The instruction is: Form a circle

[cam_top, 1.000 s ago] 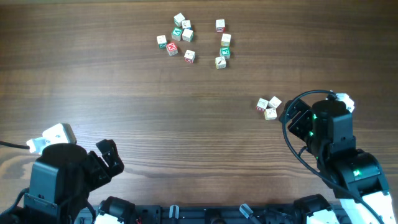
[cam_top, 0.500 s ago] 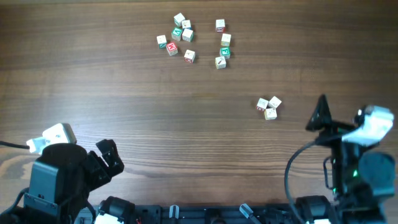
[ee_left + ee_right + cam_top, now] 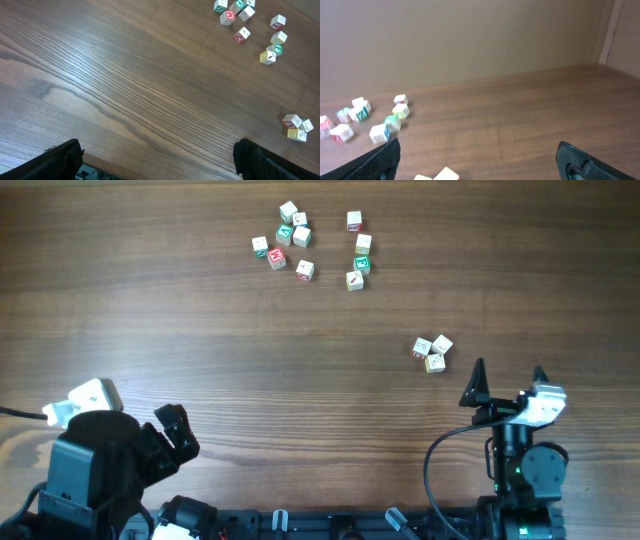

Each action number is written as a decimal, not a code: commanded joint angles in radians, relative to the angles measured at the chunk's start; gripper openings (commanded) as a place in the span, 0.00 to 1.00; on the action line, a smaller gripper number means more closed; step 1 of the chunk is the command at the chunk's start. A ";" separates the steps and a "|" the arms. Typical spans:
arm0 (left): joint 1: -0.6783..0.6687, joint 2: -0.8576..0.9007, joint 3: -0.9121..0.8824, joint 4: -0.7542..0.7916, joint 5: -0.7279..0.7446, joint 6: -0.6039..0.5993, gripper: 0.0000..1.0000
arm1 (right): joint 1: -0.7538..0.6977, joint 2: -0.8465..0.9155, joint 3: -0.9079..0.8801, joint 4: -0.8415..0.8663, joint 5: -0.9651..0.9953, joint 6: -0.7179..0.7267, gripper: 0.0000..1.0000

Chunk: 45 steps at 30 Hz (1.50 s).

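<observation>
Both arms sit tucked low at the table's [image 3: 200, 330] 6 o'clock edge. The left gripper [image 3: 176, 432] and right gripper [image 3: 508, 372] gape wide and hold nothing. Cubes [image 3: 303, 237] lie scattered near 12 o'clock, and a trio [image 3: 431, 352] lies at the right gripper's 11 o'clock.

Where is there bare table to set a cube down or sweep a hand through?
Bare: the left third of the table, the wide middle band below the far cubes, and the far right corner. Crowded: the cluster and the column beside it near the far edge. The trio lies just ahead-left of the open right hand.
</observation>
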 commanded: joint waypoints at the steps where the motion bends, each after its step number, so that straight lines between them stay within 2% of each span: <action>1: 0.005 0.002 0.000 0.002 0.005 -0.010 1.00 | -0.005 -0.016 0.005 0.017 -0.026 -0.032 1.00; 18: 0.005 0.002 0.000 0.002 0.005 -0.010 1.00 | -0.004 -0.014 0.005 0.017 -0.026 -0.031 1.00; 20: 0.004 0.002 0.000 -0.010 0.002 0.057 1.00 | -0.004 -0.014 0.005 0.017 -0.026 -0.031 1.00; 22: 0.002 0.001 -0.030 0.082 0.000 0.062 1.00 | -0.004 -0.014 0.005 0.017 -0.026 -0.031 1.00; 23: 0.012 -0.013 -0.058 0.156 -0.002 0.101 1.00 | -0.004 -0.014 0.005 0.017 -0.026 -0.030 1.00; 25: 0.036 -0.063 -0.163 0.338 0.015 0.224 1.00 | -0.004 -0.014 0.005 0.017 -0.026 -0.031 1.00; 27: 0.069 -0.181 -0.376 0.591 0.077 0.391 1.00 | -0.004 -0.014 0.005 0.017 -0.026 -0.031 1.00; 28: 0.082 -0.244 -0.476 0.676 0.097 0.419 1.00 | -0.004 -0.014 0.005 0.017 -0.026 -0.031 1.00; 33: 0.146 -0.577 -0.975 1.067 0.175 0.426 1.00 | -0.004 -0.014 0.005 0.017 -0.026 -0.031 1.00; 38: 0.163 -0.745 -1.323 1.470 0.243 0.426 1.00 | -0.004 -0.014 0.005 0.017 -0.026 -0.031 1.00; 40: 0.163 -0.753 -1.398 1.564 0.243 0.426 1.00 | -0.004 -0.014 0.005 0.017 -0.026 -0.031 1.00; 42: 0.163 -0.753 -1.400 1.522 0.233 0.451 1.00 | -0.004 -0.014 0.005 0.017 -0.026 -0.031 1.00; 43: 0.163 -0.753 -1.400 1.523 0.234 0.536 1.00 | -0.004 -0.014 0.005 0.017 -0.026 -0.031 1.00; 45: 0.163 -0.753 -1.400 1.522 0.239 0.594 1.00 | -0.004 -0.014 0.005 0.017 -0.026 -0.031 1.00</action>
